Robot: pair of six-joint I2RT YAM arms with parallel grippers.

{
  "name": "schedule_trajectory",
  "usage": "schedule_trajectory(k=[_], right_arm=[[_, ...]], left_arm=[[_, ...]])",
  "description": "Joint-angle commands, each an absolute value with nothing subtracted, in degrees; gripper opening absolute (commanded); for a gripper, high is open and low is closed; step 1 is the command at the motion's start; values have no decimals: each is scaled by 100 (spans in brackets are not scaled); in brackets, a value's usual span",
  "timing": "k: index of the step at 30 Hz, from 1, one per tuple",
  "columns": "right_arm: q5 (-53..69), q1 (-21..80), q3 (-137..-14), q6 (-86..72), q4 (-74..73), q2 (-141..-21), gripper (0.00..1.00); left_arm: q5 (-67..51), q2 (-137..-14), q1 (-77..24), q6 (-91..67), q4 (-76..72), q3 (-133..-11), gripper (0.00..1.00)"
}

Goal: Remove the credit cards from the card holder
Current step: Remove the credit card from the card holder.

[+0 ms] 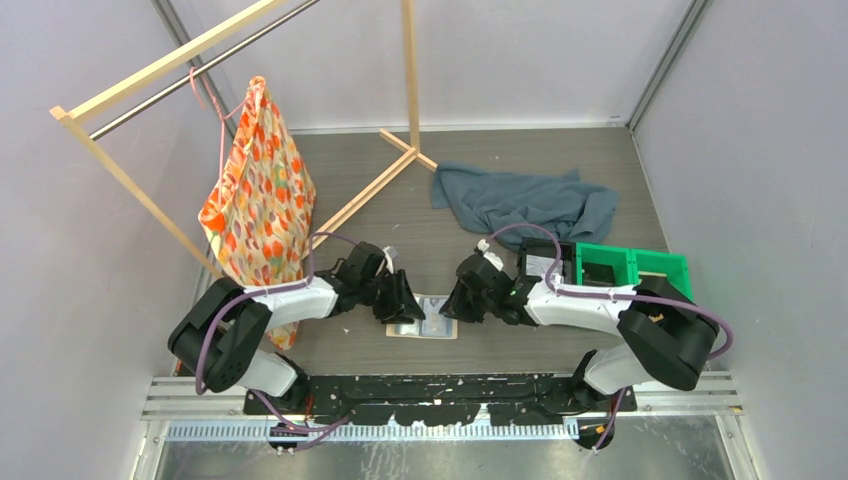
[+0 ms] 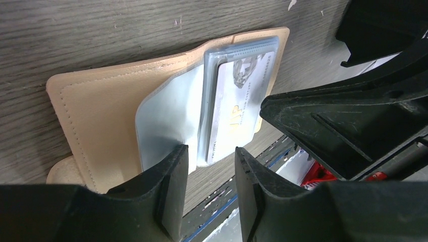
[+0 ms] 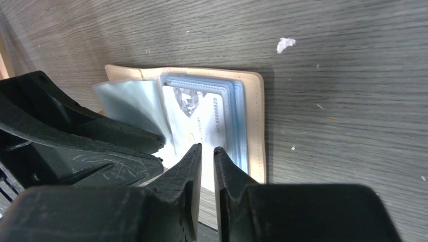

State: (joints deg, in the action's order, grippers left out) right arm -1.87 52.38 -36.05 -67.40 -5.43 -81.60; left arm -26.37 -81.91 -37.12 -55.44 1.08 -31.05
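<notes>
Grey wood-grain tabletop (image 1: 430, 240) w/ white walls round it; the small flat tan folding card holder (image 1: 425, 320) lies open at 6 o'clock of the top view, btwn both pincers. Its pale blue-grey clear sleeves (image 2: 166, 116) are fanned, and a thin glossy silvery credit card (image 2: 237, 101) w/ print sits in the top sleeve; more sleeves are stacked under it, contents hidden. Here the left gripper (image 2: 211, 189) is released, jaws parted, sleeve edge just at 12 o'clock of the gap, not grasped. By contrast the right gripper (image 3: 207, 171) is nearly clenched at the card's near edge; can't tell if it nips card, sleeve or nothing. Risks, imo: pinching sleeve + card together would drag the whole holder, as nothing looks to pin it; a glossy card could slip from the tips; the pincers are close enough to knock each other. A black tray (image 1: 545, 262) and a green plastic bin (image 1: 630, 265) sit at 2 o'clock of the holder; the tray holds sthg pale, too small to tell
</notes>
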Motion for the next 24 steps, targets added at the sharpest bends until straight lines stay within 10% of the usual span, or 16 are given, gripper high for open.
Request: schedule_trajectory(k=[1, 24], right_arm=[[-309, 5236, -3472, -6790, -375, -7880, 20], [-212, 5238, -3432, -6776, -34, -8295, 20]], left_arm=[[-2691, -8231, -3704, -5596, -147, -3206, 42], [-2232, -7943, -3780, -4587, 1126, -3636, 46]])
